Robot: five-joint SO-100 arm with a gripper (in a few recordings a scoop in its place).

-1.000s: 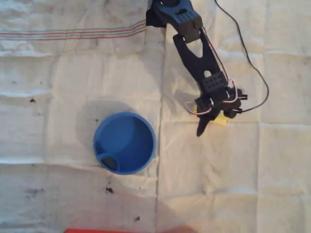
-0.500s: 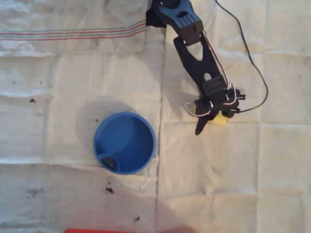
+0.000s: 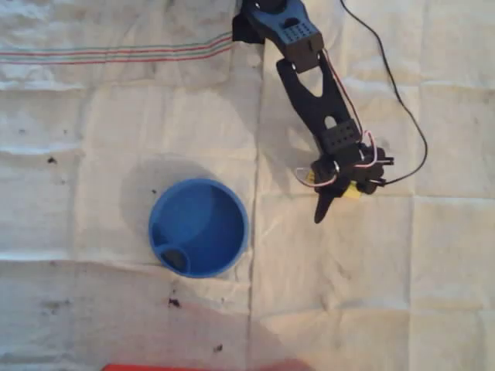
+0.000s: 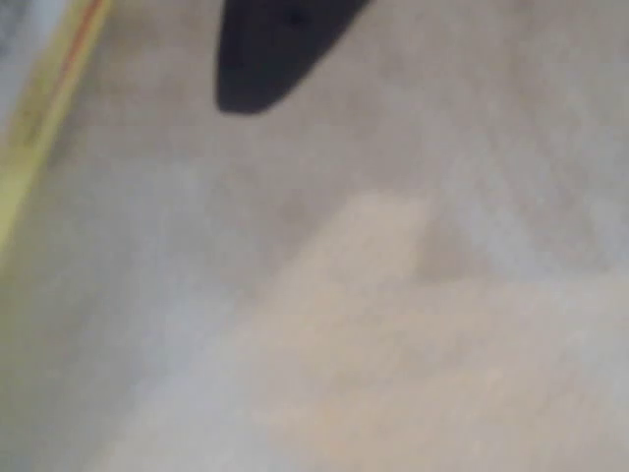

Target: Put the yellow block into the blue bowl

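In the overhead view the black arm (image 3: 313, 93) reaches down from the top edge over a worktop (image 3: 387, 294) covered with creased white cloth (image 3: 116, 116), which has thin red and green stripes near its upper left. The gripper (image 3: 334, 189) sits right of the picture's centre, with one dark pointed finger (image 3: 325, 207) angled down toward the lower left. The yellow block (image 3: 352, 191) shows as a small yellow patch at the gripper, just right of that finger, with another sliver of yellow at the gripper's left side; most of it is hidden under the wrist and its looping wires. The gripper is still wide open and not yet pinching the block. The blue bowl (image 3: 158, 212) stands well apart to the lower left, upright, with a small dark oval mark (image 3: 175, 258) inside near its lower rim. A black cable (image 3: 402, 108) runs along the cloth to the right of the arm. A red strip (image 3: 155, 368) lies along the bottom edge. The wrist view is heavily blurred: a dark finger tip (image 4: 265, 59) comes in from the top, a yellow edge (image 4: 34, 128) slants along the left side, and pale cloth lies beyond.
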